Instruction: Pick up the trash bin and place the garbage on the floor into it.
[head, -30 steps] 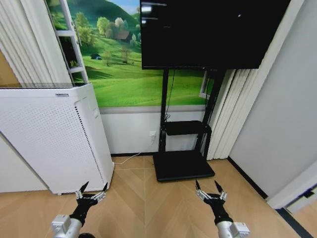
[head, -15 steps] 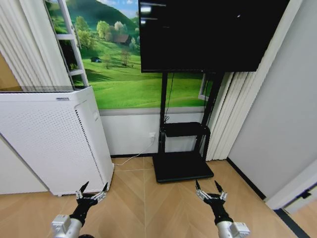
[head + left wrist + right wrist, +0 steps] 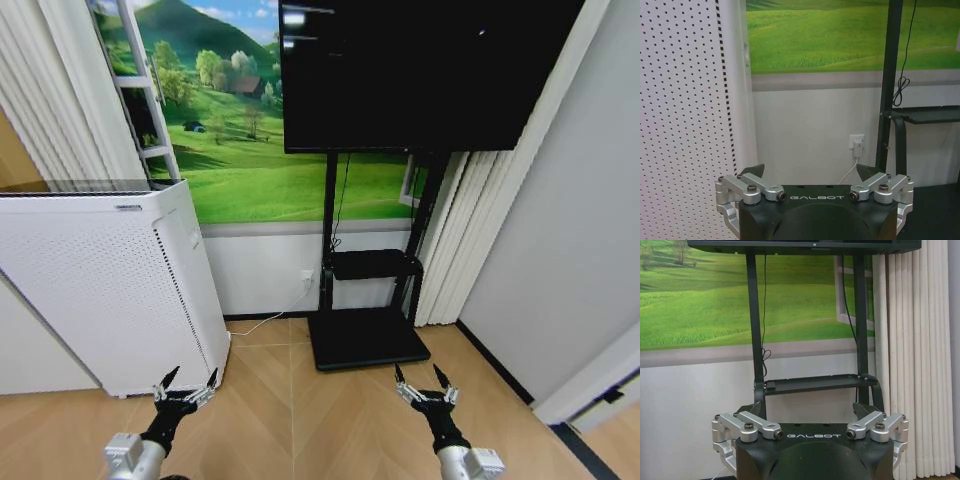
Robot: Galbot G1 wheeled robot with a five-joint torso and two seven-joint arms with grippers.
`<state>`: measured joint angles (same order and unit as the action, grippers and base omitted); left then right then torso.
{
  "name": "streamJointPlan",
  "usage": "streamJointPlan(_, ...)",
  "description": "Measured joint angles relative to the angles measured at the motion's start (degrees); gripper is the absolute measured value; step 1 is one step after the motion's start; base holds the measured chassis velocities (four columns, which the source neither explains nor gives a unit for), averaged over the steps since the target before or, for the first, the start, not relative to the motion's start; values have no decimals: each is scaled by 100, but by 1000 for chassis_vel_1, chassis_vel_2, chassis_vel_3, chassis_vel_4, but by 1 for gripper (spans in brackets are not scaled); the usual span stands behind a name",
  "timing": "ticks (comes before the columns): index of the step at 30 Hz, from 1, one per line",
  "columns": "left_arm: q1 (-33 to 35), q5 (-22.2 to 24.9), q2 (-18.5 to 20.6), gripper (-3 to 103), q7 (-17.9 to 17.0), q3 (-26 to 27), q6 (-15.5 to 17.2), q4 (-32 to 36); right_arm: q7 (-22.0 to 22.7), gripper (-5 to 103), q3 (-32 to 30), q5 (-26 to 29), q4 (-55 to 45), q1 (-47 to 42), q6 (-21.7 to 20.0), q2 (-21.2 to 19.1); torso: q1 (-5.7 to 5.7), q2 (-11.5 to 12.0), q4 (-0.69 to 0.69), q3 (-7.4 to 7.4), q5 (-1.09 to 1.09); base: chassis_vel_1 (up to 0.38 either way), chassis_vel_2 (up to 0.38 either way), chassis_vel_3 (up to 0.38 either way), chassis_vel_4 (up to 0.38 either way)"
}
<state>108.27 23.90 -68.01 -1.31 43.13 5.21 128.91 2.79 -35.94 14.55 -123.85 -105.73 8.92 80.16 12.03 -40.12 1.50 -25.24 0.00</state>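
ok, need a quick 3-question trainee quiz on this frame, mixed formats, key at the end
1. True or false: the left gripper is shut on an object.
2. Multiple choice: what stands on the floor right behind the left gripper in the head view?
A. a white perforated appliance
B. a wooden chair
C. a cardboard box
3. Fill in: the TV stand holding the black screen rises directly ahead of the ____ gripper.

Key:
1. False. Its fingers are spread open with nothing between them, hovering well above the floor.
2. A
3. right, which is also open and empty.
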Motion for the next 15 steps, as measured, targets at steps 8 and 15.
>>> streamJointPlan(8, 0, 0, 0, 100, -1, 0, 0, 0, 0, 100, 0, 0, 0, 0, 0, 0, 58, -148, 0, -86, -1, 120, -110, -129, 133)
streamJointPlan(15, 0, 1, 0, 100, -1, 0, 0, 0, 0, 100, 1, 0, 0, -1, -1, 0, 63, -158, 0, -95, 1, 221, -228, -238, 230)
